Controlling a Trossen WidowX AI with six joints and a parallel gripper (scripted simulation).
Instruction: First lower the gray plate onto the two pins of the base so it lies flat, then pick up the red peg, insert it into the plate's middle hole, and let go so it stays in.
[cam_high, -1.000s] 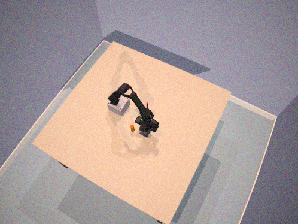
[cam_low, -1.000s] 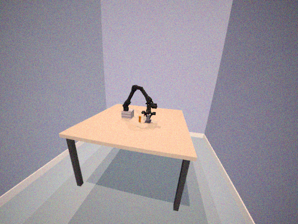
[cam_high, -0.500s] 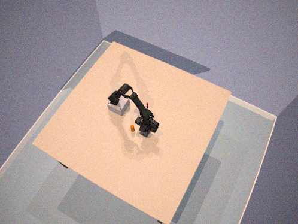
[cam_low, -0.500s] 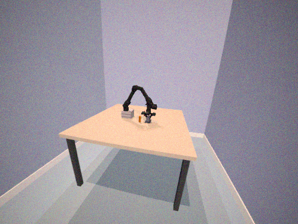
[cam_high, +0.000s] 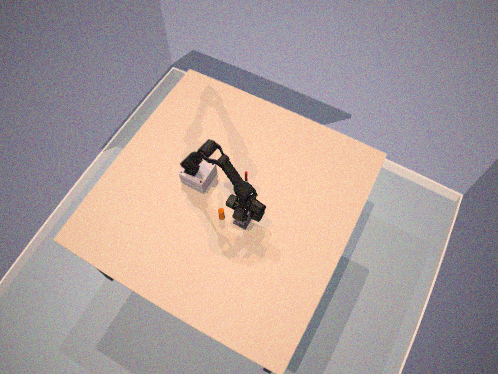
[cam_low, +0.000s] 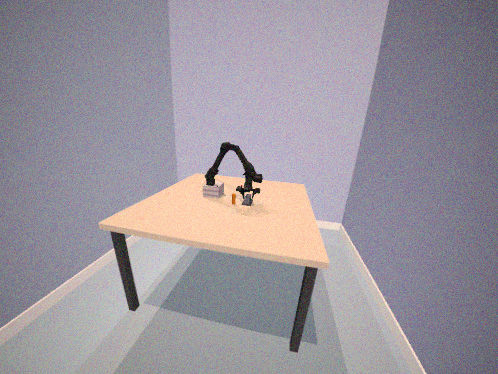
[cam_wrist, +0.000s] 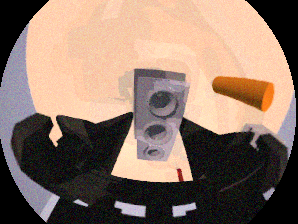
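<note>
Closed on the gray plate (cam_wrist: 158, 115), the gripper (cam_wrist: 154, 163) holds it; its jaws stand apart on either side.

The plate is being lowered beneath the wrist, probably onto its base, which is hidden. It looks stiff and light, best taken by its long edges. The red peg (cam_high: 246, 175), thin and likely slippery, stands behind the arm, half hidden. An orange cylinder (cam_high: 221, 213) stands just beside. The pins cannot be made out.

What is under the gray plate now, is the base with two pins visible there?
In the wrist view the gray plate shows three holes, held between the gripper's fingers. The base and pins are covered, so cannot be confirmed.
</note>
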